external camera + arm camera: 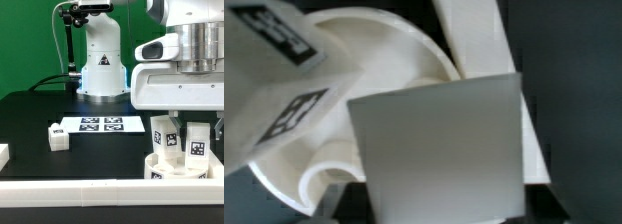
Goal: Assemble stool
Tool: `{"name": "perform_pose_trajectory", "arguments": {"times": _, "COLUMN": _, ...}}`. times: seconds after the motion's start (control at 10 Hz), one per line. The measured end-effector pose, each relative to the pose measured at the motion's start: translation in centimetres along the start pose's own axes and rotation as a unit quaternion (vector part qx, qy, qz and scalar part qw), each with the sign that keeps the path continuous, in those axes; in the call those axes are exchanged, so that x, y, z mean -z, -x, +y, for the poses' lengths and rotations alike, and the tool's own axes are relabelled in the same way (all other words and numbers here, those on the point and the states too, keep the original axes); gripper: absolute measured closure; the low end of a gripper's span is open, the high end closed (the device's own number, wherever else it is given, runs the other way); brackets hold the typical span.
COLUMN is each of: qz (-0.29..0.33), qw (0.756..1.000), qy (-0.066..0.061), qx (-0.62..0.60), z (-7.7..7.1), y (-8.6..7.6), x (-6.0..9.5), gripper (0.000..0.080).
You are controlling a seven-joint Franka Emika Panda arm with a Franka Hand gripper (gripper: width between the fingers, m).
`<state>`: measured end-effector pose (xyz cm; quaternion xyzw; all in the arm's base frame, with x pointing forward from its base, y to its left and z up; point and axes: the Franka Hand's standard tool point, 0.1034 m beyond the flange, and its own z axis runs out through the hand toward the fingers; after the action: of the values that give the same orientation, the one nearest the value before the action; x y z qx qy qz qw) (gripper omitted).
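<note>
1 arm [190,40] vertical, end effector [181,117] low over seat [152,168] and legs [162,135].

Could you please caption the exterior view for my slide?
Gripper over the seat and two upright legs; a third leg lies by the marker board.

The seat [172,166] and two upright legs [164,135] crowd the bench's near corner on the exterior view's right, with the gripper [179,117] close above them. A rail [90,190] lines the near edge. A loose leg [58,138] and the marker board [100,125] lie mid-bench. The bench is bare between board and rail, and behind the board toward the arm's base [103,78].
</note>
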<state>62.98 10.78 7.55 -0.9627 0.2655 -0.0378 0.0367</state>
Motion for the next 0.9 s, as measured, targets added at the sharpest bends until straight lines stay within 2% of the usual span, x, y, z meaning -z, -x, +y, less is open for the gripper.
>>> {"name": "perform_pose_trajectory", "arguments": {"times": 0.5, "qz": -0.003, "qw": 0.991, "qy": -0.004, "qx": -0.137, "z": -0.05, "y": 0.02, "x": -0.01, "gripper": 0.0459}}
{"name": "perform_pose_trajectory", "arguments": {"times": 0.9, "qz": -0.008, "qw": 0.963, "qy": -0.008, "qx": -0.27, "z": -0.04, "y": 0.01, "x": -0.03, "gripper": 0.0459}}
